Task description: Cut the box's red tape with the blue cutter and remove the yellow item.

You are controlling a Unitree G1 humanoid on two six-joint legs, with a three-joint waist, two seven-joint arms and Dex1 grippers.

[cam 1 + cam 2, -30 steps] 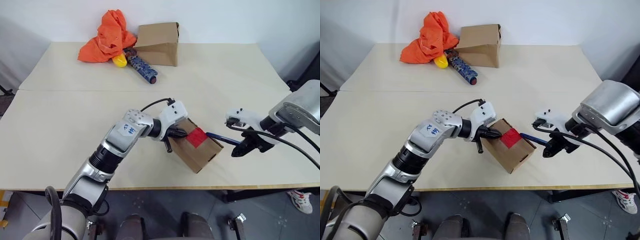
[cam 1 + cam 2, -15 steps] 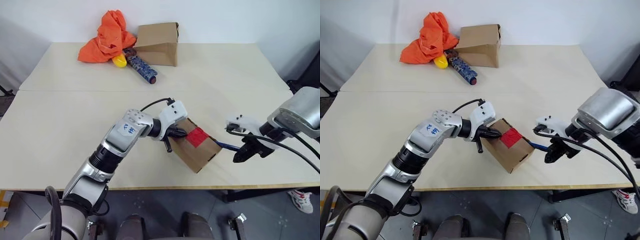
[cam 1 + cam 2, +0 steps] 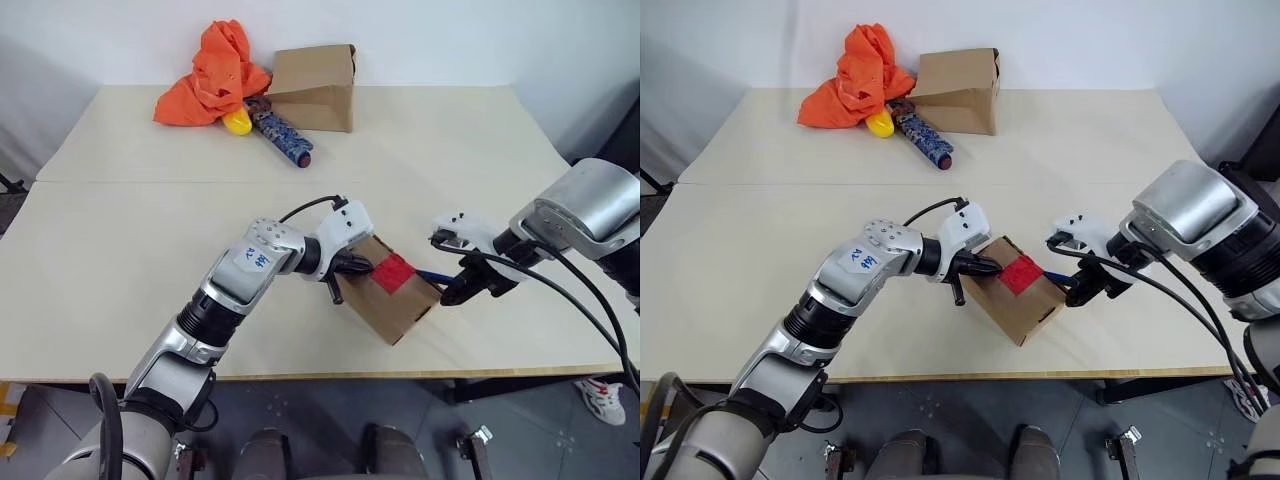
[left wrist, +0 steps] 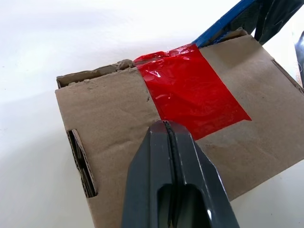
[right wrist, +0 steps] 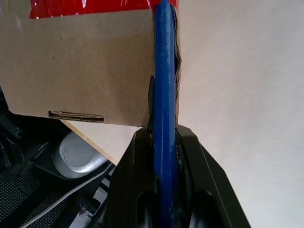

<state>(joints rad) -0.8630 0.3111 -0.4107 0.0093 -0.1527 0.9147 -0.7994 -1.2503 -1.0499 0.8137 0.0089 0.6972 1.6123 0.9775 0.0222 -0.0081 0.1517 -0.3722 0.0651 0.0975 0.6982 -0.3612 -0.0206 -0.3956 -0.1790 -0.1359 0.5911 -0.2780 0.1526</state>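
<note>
Right claw [image 3: 455, 291] nearer box [image 3: 392, 303]

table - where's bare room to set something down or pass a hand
Free: the table's near left stretch beside the left gripper's arm, and the far right past the larger carton. Crowded: around the box, and the far-left cluster of orange cloth and patterned cylinder.

Silver arms, black cables; white wrists; 2 black-fingered claws: left claw [image 3: 362, 266], right claw [image 3: 452, 294].

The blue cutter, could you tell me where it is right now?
The blue cutter is clamped in the right gripper, its tip by the box beside the red tape.
</note>
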